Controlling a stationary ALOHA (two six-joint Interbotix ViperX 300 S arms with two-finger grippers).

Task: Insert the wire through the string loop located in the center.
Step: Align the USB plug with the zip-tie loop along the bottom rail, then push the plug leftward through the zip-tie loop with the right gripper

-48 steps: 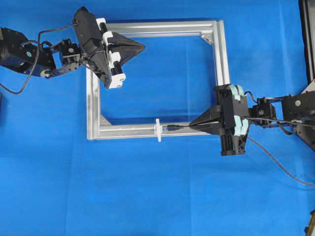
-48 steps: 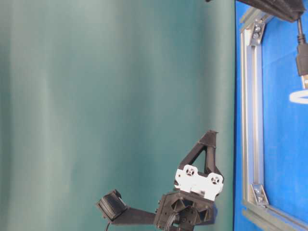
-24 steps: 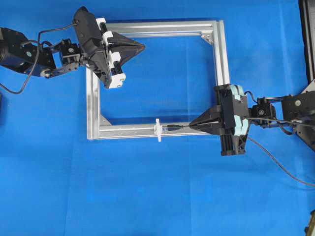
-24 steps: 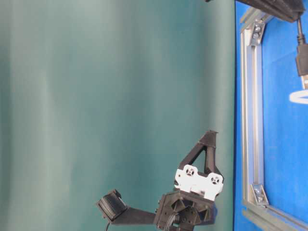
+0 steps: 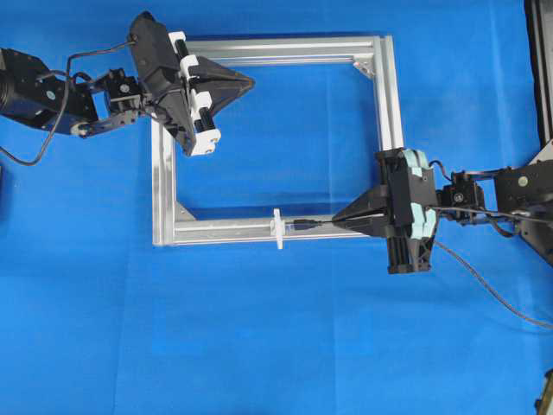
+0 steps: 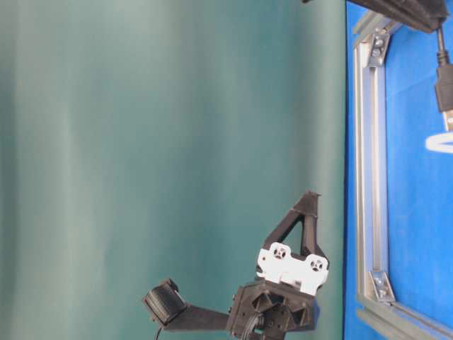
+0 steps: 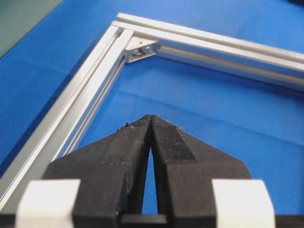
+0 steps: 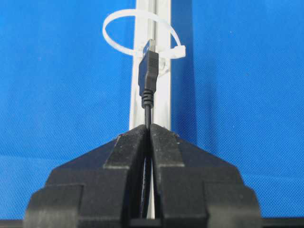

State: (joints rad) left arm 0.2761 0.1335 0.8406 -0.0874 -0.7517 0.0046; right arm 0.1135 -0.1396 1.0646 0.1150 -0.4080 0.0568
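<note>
Fingers of the right gripper (image 5: 339, 222) are pressed together on the wire (image 5: 304, 224), pinching it just behind its small dark plug. Seen from overhead, this gripper sits at the right end of the lower rail of a silver frame (image 5: 390, 95) that lies flat on a blue table (image 5: 276, 346). The plug points left along the rail toward the string loop (image 5: 277, 228), a tiny white piece standing across the rail near its middle. Plug tip and loop are near each other but apart. The slack wire trails off to the lower right. The left gripper (image 5: 248, 83) hovers over the frame's upper left corner with its fingers closed on nothing.

From table level, tipped on its side, the plug (image 6: 444, 86) hangs at the right edge just short of a sliver of the white loop (image 6: 439, 143). The left gripper (image 6: 309, 197) stands well away from both.

The left wrist camera shows its own fingers (image 7: 164, 137) shut and empty above bare blue cloth, with a frame corner ahead.

The right wrist camera gives the best guide. The fingers (image 8: 164, 135) clamp the wire, the plug (image 8: 148, 71) stands straight out above the rail, and its metal tip overlaps the lower part of the loop (image 8: 116, 21).

To do this step well, I judge the gripper should travel straight along the rail and keep the plug level. The tip should aim at the open centre of the ring, since a low tip could catch the loop's clasp or the rail. The grip should stay firm so the plug does not droop.
</note>
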